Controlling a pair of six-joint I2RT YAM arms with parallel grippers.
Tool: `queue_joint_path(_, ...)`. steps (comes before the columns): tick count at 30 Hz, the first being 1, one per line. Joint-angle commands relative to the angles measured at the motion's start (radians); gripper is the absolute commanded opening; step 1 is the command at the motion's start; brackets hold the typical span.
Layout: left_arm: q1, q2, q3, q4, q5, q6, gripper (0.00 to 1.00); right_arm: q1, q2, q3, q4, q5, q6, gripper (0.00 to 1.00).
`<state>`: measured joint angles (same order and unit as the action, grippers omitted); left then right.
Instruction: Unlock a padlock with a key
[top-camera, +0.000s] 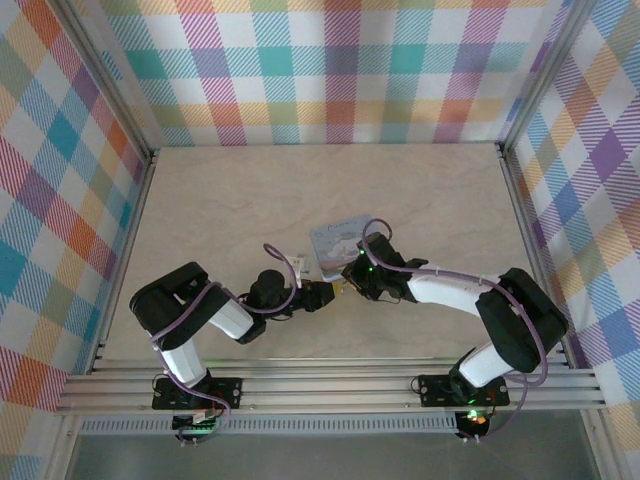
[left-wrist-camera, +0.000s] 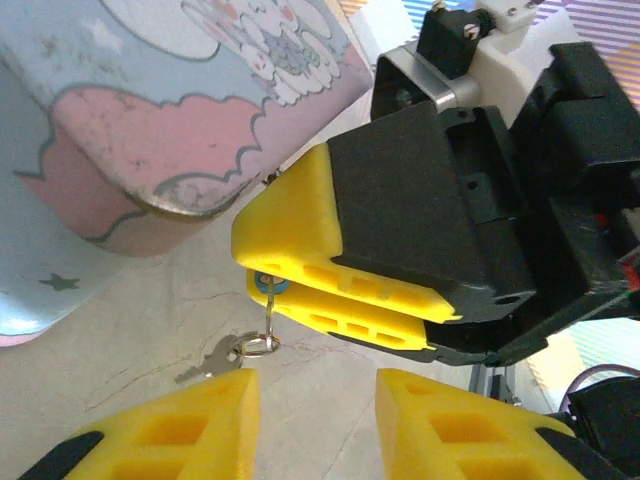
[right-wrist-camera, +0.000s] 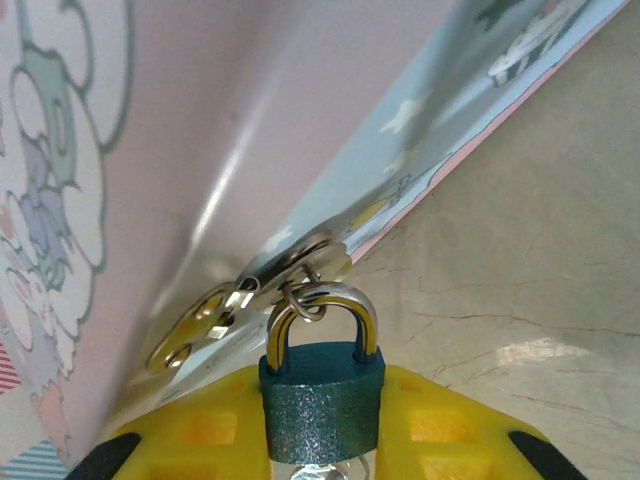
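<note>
The right gripper jaws are matt plastic; between them the padlock is grainy, its metal shackle polished; beyond, the box is glossy.

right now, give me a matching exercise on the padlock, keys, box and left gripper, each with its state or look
1 padlock
2 keys
3 box
4 left gripper

a open, nothing between its fingers
b hanging from a ring
c pale blue and pink, cartoon picture
d clamped by the right gripper

Pairs: 1-d, 2-b, 3-c, 4-a
</note>
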<state>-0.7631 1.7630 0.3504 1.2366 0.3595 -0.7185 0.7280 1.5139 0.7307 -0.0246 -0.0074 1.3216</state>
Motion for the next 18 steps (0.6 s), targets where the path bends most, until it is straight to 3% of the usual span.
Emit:
queue_joint_path(1,0.008,0.047,0.021,0.075,0.032,-0.036,0.35,0.012,0.006,0.038,0.000,0.022,0.028,0.00)
queue_joint_path(18,0.008,0.110,0.071,0.096,0.027,-0.044,0.28,0.026,0.008,0.043,0.003,0.020,0.039,0.00)
